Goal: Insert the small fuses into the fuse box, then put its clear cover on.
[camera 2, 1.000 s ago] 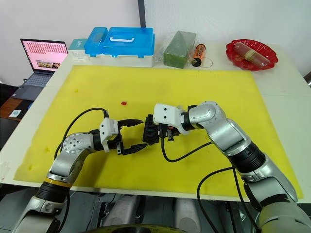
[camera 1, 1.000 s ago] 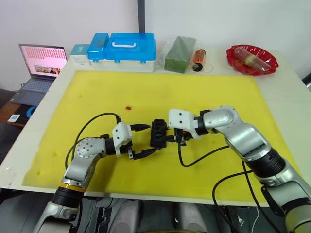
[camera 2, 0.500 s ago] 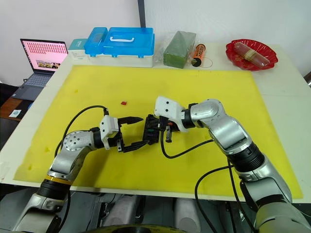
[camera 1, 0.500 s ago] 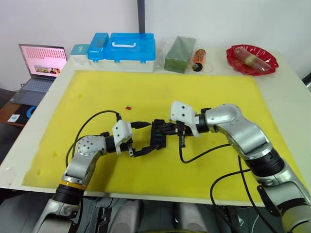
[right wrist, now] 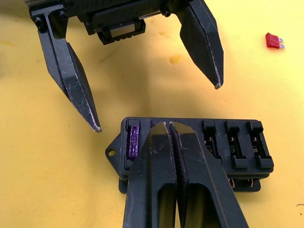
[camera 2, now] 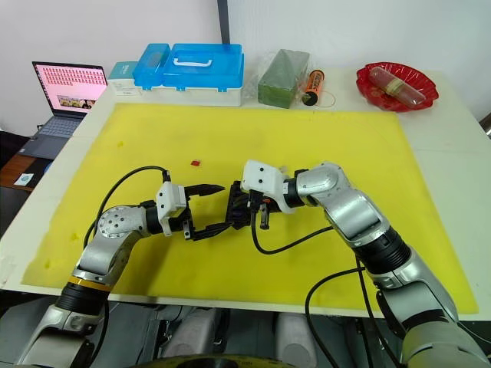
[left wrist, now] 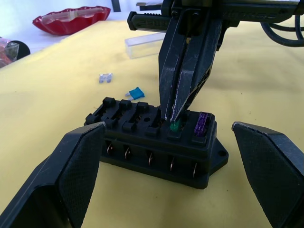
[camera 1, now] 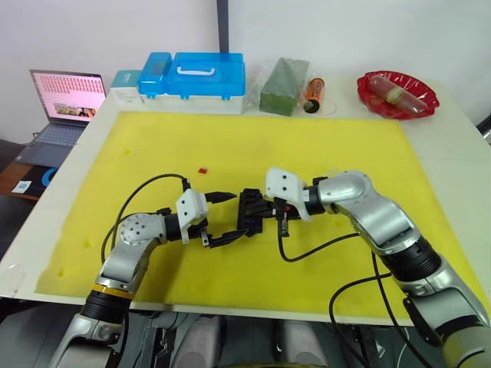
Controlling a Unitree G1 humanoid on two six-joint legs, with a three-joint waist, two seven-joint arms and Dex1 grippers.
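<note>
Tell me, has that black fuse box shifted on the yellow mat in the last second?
No. The fuse box sits at the same spot, judged against the red fuse lying on the yellow mat.

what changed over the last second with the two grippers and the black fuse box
Little. The right gripper closed its fingers on a small green fuse in the black slotted plastic fuse box. The left gripper stayed open around the box's near end. The box, the purple fuse seated in it and the loose red fuse did not move.
</note>
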